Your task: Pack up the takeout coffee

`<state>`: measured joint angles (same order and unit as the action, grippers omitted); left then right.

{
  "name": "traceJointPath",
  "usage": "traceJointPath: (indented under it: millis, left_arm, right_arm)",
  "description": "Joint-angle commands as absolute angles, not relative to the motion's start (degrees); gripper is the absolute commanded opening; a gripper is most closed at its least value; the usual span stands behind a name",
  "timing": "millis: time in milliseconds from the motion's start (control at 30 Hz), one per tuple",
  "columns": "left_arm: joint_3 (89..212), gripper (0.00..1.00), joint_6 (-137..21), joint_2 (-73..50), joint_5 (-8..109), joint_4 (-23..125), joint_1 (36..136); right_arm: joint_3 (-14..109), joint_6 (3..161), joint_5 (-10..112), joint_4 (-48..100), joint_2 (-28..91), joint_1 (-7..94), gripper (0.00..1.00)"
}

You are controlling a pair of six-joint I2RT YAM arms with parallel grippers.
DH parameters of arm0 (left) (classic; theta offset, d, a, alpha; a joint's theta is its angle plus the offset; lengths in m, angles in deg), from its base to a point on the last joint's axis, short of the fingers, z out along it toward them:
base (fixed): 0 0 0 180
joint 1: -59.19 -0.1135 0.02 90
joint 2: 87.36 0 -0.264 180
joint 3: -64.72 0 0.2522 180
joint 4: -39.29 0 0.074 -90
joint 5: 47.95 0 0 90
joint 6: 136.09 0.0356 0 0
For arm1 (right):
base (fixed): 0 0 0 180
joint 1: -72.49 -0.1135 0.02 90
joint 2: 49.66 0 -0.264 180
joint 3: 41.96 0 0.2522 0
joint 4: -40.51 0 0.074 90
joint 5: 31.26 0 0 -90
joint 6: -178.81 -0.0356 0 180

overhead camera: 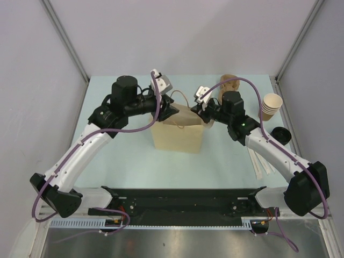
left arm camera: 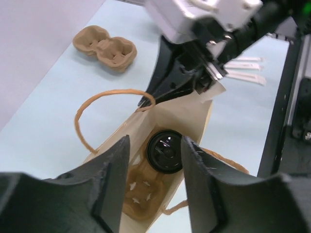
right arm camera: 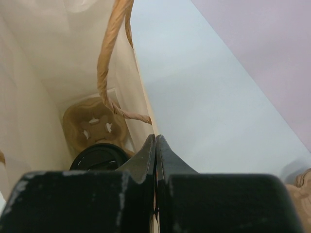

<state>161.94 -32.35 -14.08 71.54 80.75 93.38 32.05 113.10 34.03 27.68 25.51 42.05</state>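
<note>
Left gripper (left arm camera: 155, 141), jaws partly apart and empty, hangs over the upright tan paper bag with twisted handles (overhead camera: 177, 135). Inside, the takeout coffee (right arm camera: 97, 158), a black-lidded paper cup, sits in a brown moulded-pulp carrier (left arm camera: 141, 196). Right gripper (right arm camera: 155, 140), closed, pinches the bag's rim. Packing appears largely done: only release of the rim, and perhaps the white wrapped straws (overhead camera: 260, 161) farther right, remains

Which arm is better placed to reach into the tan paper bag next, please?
Left: the left gripper hangs open over the tan paper bag; the right gripper is shut on its rim.
</note>
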Motion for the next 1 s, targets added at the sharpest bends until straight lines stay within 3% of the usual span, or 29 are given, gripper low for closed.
traceJointPath:
  millis: [0, 233, 367, 567, 967]
  left_arm:
    - [160.5, 0.56, -42.4, -17.3, 67.6, 73.1, 90.6]
    - [163.7, 0.68, -48.5, -16.3, 68.9, 73.8, 84.7]
    - [164.4, 0.77, -49.8, -16.0, 68.8, 74.5, 82.1]
    - [164.4, 0.99, -52.9, -15.2, 69.7, 75.4, 77.4]
    - [162.0, 1.0, -53.0, -15.2, 70.1, 76.4, 71.4]
  right_arm:
    - [32.3, 113.4, 35.1, 28.9, 25.2, 41.4, 0.04]
    - [34.3, 110.7, 38.8, 30.2, 23.9, 40.1, 0.36]
    - [36.8, 108.6, 41.5, 30.0, 22.6, 39.7, 0.44]
    - [42.5, 105.5, 46.0, 27.4, 18.7, 39.5, 0.52]
    - [47.6, 105.5, 57.2, 1.7, 8.4, 45.3, 0.6]
